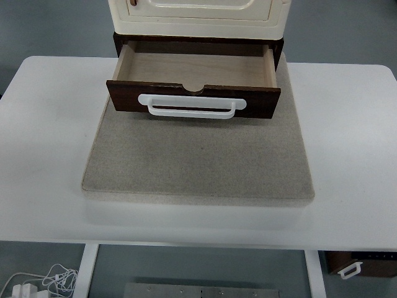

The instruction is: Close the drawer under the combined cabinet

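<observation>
- Dark brown wooden drawer (193,98) with white plastic handle (191,107) stands pulled out under cream cabinet (198,15); closing not started.
- Neither hand in view; state unknown.

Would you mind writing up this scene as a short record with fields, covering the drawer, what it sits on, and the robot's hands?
drawer: pulled open, looks empty inside
drawer front: dark brown, with a white handle
cabinet: cream, directly above the drawer
mat: grey, under the cabinet and drawer
table: white, carries the mat
hands: none in view
task state: drawer not yet closed
</observation>
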Robot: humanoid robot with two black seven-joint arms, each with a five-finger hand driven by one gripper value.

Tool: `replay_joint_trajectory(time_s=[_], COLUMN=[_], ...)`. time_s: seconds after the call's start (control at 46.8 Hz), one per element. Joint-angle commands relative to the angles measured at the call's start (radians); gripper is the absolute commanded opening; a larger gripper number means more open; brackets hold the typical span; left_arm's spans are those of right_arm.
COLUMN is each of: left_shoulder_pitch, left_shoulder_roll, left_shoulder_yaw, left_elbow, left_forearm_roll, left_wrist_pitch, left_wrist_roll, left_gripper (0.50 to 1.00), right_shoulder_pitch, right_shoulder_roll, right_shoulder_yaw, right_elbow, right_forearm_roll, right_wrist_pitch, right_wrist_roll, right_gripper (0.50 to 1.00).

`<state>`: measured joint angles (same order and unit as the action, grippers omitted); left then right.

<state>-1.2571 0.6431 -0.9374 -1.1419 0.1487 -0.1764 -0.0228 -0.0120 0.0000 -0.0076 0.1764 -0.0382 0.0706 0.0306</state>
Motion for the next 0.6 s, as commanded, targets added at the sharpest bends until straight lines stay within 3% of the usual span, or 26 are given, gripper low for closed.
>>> replay_joint_trajectory(time_s=[0.0,0.235,0.577], left_shoulder_pitch=[-0.008,-0.024,-0.094], left_shoulder_roll=[-0.002,-0.003,-0.016], left_shoulder_yaw=[0.038,0.127,0.316], left_elbow=[-0.047,-0.203,-0.326], left_forearm_roll=[0.002,0.006,0.008], left_wrist_pitch=[0.003,0.029,0.031], left_wrist_roll=[0.0,0.003,0.044], left_gripper=[0.996,0.996,0.992], right_shoulder_pitch=[0.0,0.001,0.001], right_shoulder_roll=[0.0,0.0,0.0], right_shoulder_yaw=[0.0,0.0,0.0], right_elbow=[0.0,0.0,0.0], right_forearm_roll=[0.0,0.0,0.0], right_wrist_pitch=[0.0,0.0,0.0], right_wrist_roll=[0.0,0.0,0.0], right_gripper=[0.952,0.952,0.952])
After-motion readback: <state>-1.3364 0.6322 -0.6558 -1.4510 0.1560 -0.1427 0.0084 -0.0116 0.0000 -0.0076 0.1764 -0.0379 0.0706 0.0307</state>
